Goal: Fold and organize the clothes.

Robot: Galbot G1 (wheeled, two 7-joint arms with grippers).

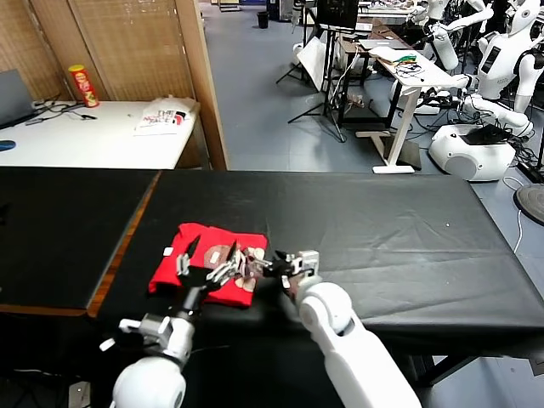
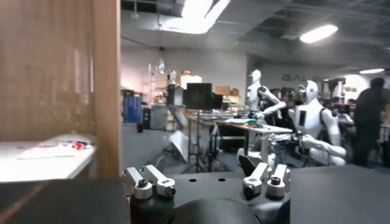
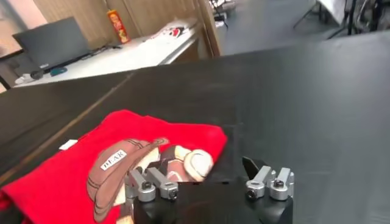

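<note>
The black worktop (image 1: 382,221) carries the folded red T-shirt (image 1: 204,263) near its front edge. Left tool (image 1: 208,270) and right tool (image 1: 270,264) hang spread and empty over it, with bare cloth stretching rightward.

The bright red cotton T-shirt (image 1: 204,251) is showing a brown cartoon bear print (image 3: 131,167); the black tabletop (image 1: 382,221) is lying plain.

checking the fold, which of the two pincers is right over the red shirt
The left pincer: it hangs open over the folded red shirt on the black table. The right pincer, also open, sits just off the shirt's right edge.
</note>
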